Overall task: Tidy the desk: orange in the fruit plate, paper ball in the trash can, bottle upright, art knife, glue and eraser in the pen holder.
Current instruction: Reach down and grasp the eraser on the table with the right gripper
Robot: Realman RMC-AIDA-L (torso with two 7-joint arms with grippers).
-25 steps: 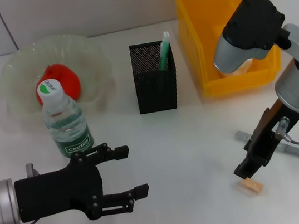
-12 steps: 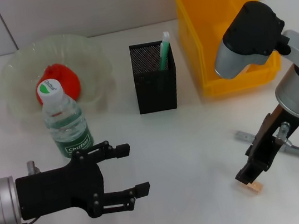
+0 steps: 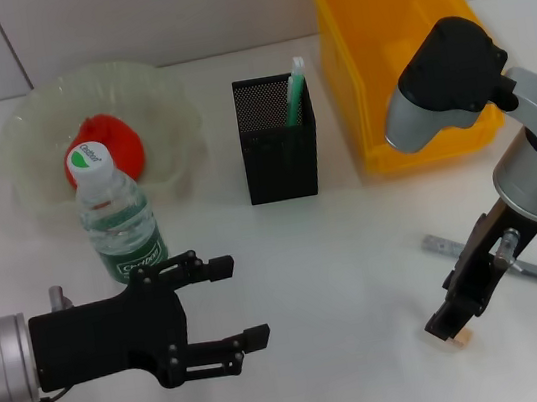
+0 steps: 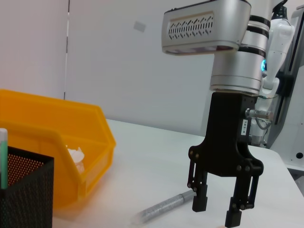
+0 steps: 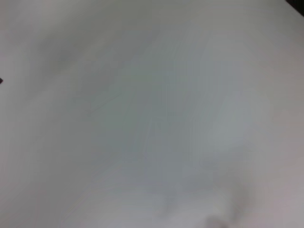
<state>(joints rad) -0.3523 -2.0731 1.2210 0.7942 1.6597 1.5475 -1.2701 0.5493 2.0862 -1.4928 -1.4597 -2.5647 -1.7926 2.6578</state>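
My right gripper [image 3: 447,324] hangs open, low over the tan eraser [image 3: 461,337], which peeks out beside its fingertips. The left wrist view shows that gripper [image 4: 216,213] with its fingers apart. The grey art knife [image 3: 444,244] lies on the table just behind it, also visible as the art knife [image 4: 161,207]. The bottle [image 3: 121,225] stands upright. The orange [image 3: 108,144] lies in the fruit plate [image 3: 25,126]. A green tube [image 3: 294,91] stands in the black pen holder [image 3: 281,154]. The paper ball [image 4: 76,156] sits in the yellow trash can [image 3: 365,35]. My left gripper [image 3: 233,302] is open near the bottle.
The white table runs to a wall at the back. The fruit plate, the pen holder and the trash can stand in a row along the back. The right arm's elbow [image 3: 445,63] overhangs the trash can's front wall.
The right gripper has come down and toward the front, so it now covers most of the eraser. The left arm has stayed put.
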